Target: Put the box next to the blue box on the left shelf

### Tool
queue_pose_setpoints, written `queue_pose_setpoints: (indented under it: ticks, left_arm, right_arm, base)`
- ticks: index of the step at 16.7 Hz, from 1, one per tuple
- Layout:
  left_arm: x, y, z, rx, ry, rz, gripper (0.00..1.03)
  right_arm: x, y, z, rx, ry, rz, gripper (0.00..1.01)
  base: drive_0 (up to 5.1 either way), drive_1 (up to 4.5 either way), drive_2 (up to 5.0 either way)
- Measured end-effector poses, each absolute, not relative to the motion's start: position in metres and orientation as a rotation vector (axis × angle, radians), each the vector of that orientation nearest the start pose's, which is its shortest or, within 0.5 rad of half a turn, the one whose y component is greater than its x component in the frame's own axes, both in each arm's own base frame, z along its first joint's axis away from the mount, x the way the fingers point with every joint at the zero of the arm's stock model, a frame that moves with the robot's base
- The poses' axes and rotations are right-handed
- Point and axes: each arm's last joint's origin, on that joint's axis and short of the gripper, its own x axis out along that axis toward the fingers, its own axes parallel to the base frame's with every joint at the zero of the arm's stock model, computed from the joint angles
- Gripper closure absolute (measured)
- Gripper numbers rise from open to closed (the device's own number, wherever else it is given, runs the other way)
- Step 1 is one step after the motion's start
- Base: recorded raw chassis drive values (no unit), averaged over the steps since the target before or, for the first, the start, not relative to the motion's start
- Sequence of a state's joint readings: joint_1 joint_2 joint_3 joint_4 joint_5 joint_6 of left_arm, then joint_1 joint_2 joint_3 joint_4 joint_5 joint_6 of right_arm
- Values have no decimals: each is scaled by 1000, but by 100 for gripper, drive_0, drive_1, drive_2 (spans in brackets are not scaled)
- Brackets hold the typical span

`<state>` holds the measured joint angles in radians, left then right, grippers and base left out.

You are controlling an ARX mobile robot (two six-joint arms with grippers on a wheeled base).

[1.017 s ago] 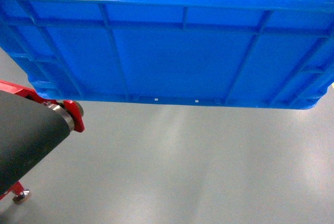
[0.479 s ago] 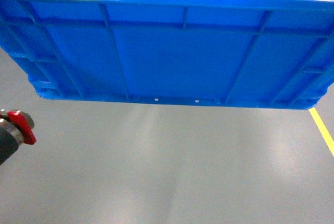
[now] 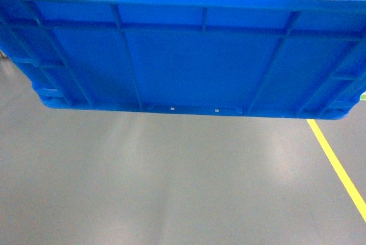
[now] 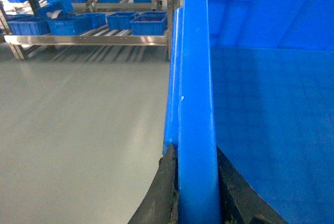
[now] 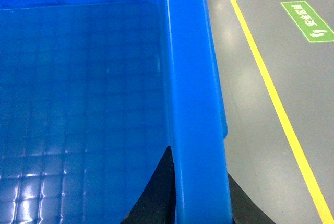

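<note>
Left wrist view first: my left gripper [image 4: 195,192] is clamping the box [image 4: 261,104] by its thick smooth rim, one dark finger on each face of the wall. So the crate is sitting between my two arms, long axis running across me, hanging over glossy grey floor [image 4: 78,130]. The left shelf [image 4: 88,31], steel rails with small blue crates [image 4: 148,24], is lying well off ahead-left. Over on the right, my right gripper [image 5: 201,192] is pinching the opposite rim, with a yellow line [image 5: 271,88] alongside.
</note>
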<state>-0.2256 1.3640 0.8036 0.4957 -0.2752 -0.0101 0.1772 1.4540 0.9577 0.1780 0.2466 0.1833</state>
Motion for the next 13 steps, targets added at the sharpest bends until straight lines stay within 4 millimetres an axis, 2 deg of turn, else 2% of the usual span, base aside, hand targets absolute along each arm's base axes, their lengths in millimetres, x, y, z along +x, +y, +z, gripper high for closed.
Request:
queue_pose_setpoints:
  ticks: [2,13]
  left_arm:
    - [295,-60,276,6,63,47,93]
    - [294,-61,276,7,62,47,93]
  right_arm:
    - [320,50,271,114,309,-98,91]
    - [320,50,271,114,305,-97,91]
  base:
    - [-159,-159,-159]
    - [11,433,-411]
